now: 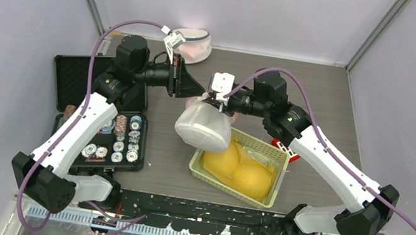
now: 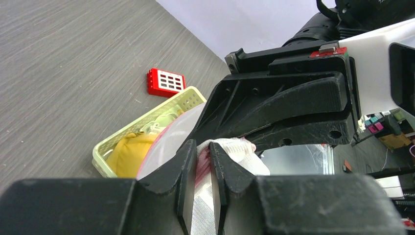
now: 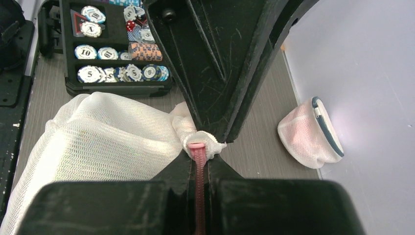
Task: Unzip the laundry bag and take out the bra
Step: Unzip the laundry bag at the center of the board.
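I count two mesh bags, one basket, one red block, one open chip case and my two arms. The desk (image 1: 323, 98) is grey wood-grain, boxed in by pale, plain walls (image 1: 262, 5) on three sides. The laundry bag (image 1: 203, 128) is lifted near the middle of the desk and pinched at its top by both tools. Its long axis runs from that gathered top down toward me, and its rounded bottom is over the far-left corner of the basket (image 1: 263, 198). I cannot tell whether it touches the rim. The left tool (image 1: 199, 94) is clenched on a bunch of white mesh with a pink strip in it, which is clear in its wrist view. The right tool (image 1: 212, 101) is clamped on the pink zipper tape (image 3: 197, 155) right at the bag's puckered corner, so the two tools meet almost tip to tip. I cannot make out what is inside the bag. Two rounded yellow padded shapes (image 1: 241, 171) lie in the basket. The red block (image 1: 280, 146) sits just behind the basket, partly under the right arm. The second mesh bag (image 1: 195, 45) rests against the back wall. The chip case (image 1: 82, 74) lies open at the left, with its chips in rows.
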